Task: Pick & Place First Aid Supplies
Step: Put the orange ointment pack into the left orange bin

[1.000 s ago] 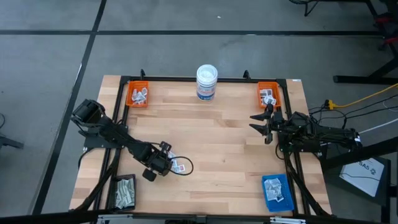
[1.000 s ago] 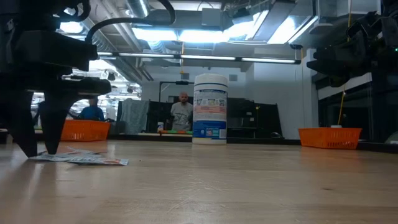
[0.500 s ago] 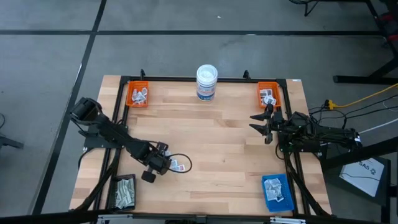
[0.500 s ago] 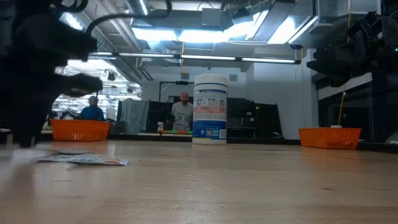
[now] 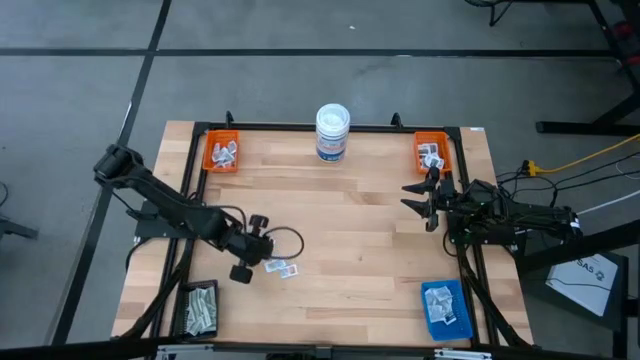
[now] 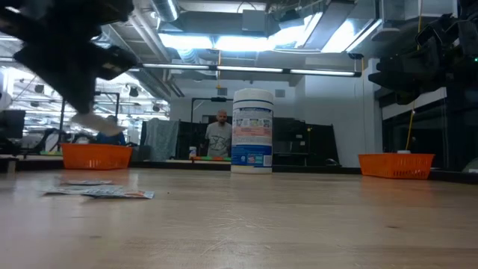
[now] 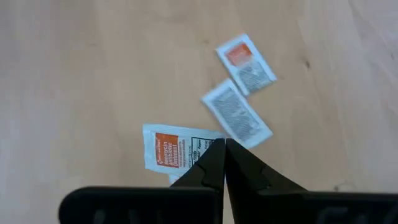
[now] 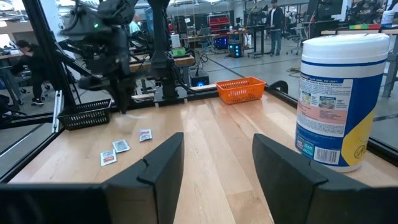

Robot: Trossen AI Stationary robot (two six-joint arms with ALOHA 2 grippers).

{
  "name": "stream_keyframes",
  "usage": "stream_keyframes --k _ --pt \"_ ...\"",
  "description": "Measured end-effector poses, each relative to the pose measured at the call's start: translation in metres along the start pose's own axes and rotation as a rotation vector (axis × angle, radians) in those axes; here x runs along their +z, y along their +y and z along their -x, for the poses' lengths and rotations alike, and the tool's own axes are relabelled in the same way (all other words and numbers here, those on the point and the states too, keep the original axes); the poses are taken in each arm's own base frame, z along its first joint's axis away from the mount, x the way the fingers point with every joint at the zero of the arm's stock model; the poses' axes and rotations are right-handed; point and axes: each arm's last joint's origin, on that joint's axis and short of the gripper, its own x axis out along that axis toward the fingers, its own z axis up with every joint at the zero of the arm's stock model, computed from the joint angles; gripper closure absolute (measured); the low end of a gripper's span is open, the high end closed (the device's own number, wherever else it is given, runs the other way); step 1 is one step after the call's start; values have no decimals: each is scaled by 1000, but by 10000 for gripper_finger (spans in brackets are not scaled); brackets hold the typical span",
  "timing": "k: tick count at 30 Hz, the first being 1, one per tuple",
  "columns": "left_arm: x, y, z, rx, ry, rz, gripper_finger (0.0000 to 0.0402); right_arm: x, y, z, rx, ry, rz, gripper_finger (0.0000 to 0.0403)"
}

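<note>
Light wooden slatted table (image 5: 350, 230) with a black metal frame fills the high view, its near edge cut off at the bottom. Left dark arm reaches in over the left side; left gripper (image 5: 262, 262) hangs above the tabletop with its fingers pressed together. In the left wrist view the two dark fingertips (image 7: 214, 163) meet over the edge of a white packet with an orange corner (image 7: 174, 148); can't tell if the packet is pinched or just lying under them. In the low view a pale scrap shows below the blurred gripper (image 6: 78, 82), too smeared to identify. Right dark arm waits at the right edge; right gripper (image 5: 428, 192) has its fingers spread with nothing between them. White round tub with blue label (image 5: 332, 132) stands at the far middle edge. Blue rectangular tray (image 5: 444, 307) sits at the near right with white packets in it, contents too small to count. Black mesh tray (image 5: 200, 308) at the near left holds pale greenish strips, partly cut off by the frame. Orange tray far left (image 5: 222, 152) and orange tray far right (image 5: 432, 150) each hold a few white packets; the right one is partly covered by the arm. Three loose small flat paper packets (image 5: 283, 267) lie just beside the left gripper; two of them are white with grey print (image 7: 239, 102). Print on the packet at the left fingertips partly readable: "antibiotic ointment".
</note>
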Motion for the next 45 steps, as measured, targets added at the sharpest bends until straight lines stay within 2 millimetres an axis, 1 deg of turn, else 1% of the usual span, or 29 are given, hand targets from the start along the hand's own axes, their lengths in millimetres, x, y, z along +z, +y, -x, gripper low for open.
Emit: stream_keyframes --k 11,16,22,31,36,45 --pt "-1 37 31 61 -83 89 400 0 0 0 0 0 0 212" --pt "-4 60 41 104 -105 151 400 0 0 0 0 0 0 212" --pt "-16 89 54 172 -74 237 400 0 0 0 0 0 0 212" --pt "-38 125 73 291 -54 376 400 0 0 0 0 0 0 212" --pt "-48 146 81 411 -43 467 400 0 0 0 0 0 0 212" --pt "-71 181 90 656 35 662 400 0 0 0 0 0 0 212"
